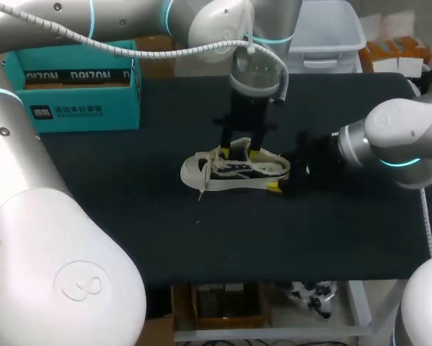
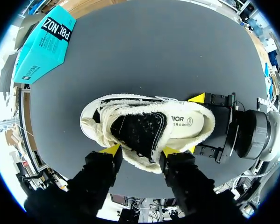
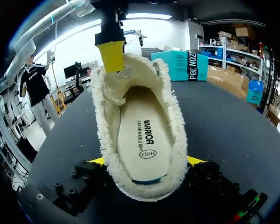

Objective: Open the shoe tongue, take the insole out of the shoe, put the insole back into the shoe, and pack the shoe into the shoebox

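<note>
Both claws are gripping the shoe (image 1: 234,171) at the middle of the desk (image 1: 129,216).
The left claw (image 2: 140,150), pointing straight down from the upper-left arm, is pinching the fleecy tongue (image 2: 140,130); the right claw (image 3: 147,161), reaching in level from the right, is clamping the heel, the insole (image 3: 142,135) lying inside. The teal shoebox (image 1: 78,86) is sitting upper left.

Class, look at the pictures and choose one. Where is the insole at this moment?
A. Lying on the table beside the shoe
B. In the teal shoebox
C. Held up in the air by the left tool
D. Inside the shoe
D: in the right wrist view the insole lies flat inside the shoe, ringed by its fleecy lining.
</note>
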Motion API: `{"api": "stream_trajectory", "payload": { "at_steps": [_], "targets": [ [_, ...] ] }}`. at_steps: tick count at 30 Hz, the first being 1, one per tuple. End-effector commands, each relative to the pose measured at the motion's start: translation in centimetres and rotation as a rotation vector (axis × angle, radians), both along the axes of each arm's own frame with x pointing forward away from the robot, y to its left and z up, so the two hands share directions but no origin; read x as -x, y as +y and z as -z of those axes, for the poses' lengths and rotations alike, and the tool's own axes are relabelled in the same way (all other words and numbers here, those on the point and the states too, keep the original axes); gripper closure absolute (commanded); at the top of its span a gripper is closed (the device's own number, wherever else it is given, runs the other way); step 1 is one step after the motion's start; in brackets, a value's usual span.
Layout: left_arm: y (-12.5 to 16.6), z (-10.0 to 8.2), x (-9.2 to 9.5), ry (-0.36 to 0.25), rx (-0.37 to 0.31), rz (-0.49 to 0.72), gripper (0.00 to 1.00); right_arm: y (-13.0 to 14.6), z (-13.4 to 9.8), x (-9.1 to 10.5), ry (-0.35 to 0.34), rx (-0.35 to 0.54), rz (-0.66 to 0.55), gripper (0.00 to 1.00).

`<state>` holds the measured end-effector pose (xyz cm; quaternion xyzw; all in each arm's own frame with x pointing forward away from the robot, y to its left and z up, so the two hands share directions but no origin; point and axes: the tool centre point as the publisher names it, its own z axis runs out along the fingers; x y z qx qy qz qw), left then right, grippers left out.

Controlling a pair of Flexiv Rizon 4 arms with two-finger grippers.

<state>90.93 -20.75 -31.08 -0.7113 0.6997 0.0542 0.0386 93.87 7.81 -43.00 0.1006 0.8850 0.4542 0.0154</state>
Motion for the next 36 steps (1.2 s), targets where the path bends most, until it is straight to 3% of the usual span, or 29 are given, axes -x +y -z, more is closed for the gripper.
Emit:
{"api": "stream_trajectory", "payload": {
  "at_steps": [1,6,12,21,28,36],
  "targets": [
    [-0.1,0.2,-0.5,0.005,-0.007,-0.004,1.0,0.1,0.5,0.0,0.001,-0.002,-0.002,1.0],
    [0.5,0.4,-0.3,-0.005,-0.006,-0.007,1.0,0.1,0.5,0.0,0.001,-0.002,-0.002,1.0],
    [2.1,0.1,0.4,-0.031,0.054,-0.001,1.0,0.1,0.5,0.0,0.001,-0.002,-0.002,1.0],
    [7.1,-0.6,0.8,-0.05,0.272,-0.005,1.0,0.1,0.5,0.0,0.001,-0.002,-0.002,1.0],
    [8.9,0.7,-1.0,0.006,0.394,0.023,1.0,0.1,0.5,0.0,0.001,-0.002,-0.002,1.0],
    [9.2,1.7,-2.3,0.053,0.448,0.055,1.0,0.1,0.5,0.0,0.001,-0.002,-0.002,1.0]
  ]
}}
